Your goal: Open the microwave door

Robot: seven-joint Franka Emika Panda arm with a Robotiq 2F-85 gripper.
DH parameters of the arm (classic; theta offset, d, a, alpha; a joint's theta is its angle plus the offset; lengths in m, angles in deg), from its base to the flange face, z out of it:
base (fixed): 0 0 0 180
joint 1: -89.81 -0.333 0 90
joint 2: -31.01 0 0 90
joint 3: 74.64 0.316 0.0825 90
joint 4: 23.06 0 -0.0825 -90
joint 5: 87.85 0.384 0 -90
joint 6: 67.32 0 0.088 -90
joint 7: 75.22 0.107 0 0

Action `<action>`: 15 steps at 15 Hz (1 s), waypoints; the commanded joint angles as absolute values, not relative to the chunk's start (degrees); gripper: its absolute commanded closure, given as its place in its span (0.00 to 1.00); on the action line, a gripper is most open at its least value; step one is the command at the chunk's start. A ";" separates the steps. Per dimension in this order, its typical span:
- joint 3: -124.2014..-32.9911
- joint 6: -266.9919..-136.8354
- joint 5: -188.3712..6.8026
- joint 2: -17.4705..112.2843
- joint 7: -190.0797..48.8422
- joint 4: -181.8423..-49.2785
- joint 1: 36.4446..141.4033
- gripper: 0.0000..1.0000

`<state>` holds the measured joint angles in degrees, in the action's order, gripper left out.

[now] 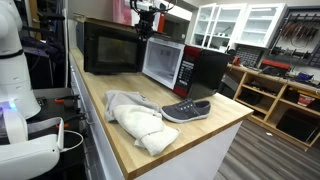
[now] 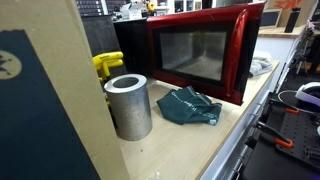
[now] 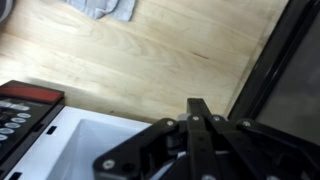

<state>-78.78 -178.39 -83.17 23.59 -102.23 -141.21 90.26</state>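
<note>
Wooden counter (image 1: 205, 128) carries the microwave (image 1: 208, 68); its door (image 1: 110, 47) stands wide open; the gripper (image 3: 198, 106) above looks clenched, empty.

Nothing is reading clearly enough to give a word, brand or number in any view. In the wrist view the button panel (image 3: 18, 118) on the microwave (image 3: 70, 135) is showing rows of small pale keys, but their markings are blurring into specks that cannot be made out. In an exterior view a dark blue board (image 2: 30, 120), standing by the near end of the worktop (image 2: 200, 140), is carrying a pale mark (image 2: 6, 62) that the picture's edge is cutting off. It is not spelling out anything legible.
</note>
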 commanded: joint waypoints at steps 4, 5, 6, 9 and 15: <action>-79.25 -187.72 -86.48 29.95 -101.45 -138.72 92.36 1.00; -78.95 -187.40 -85.80 28.86 -101.91 -140.58 92.32 0.99; -78.94 -187.67 -85.80 29.47 -101.91 -140.25 92.54 0.99; -79.04 -186.15 -85.83 28.44 -102.89 -139.81 92.77 0.66; -79.54 -181.70 -85.10 24.87 -102.05 -138.79 92.99 0.22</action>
<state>-79.21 -184.94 -85.61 27.68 -101.99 -139.09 92.54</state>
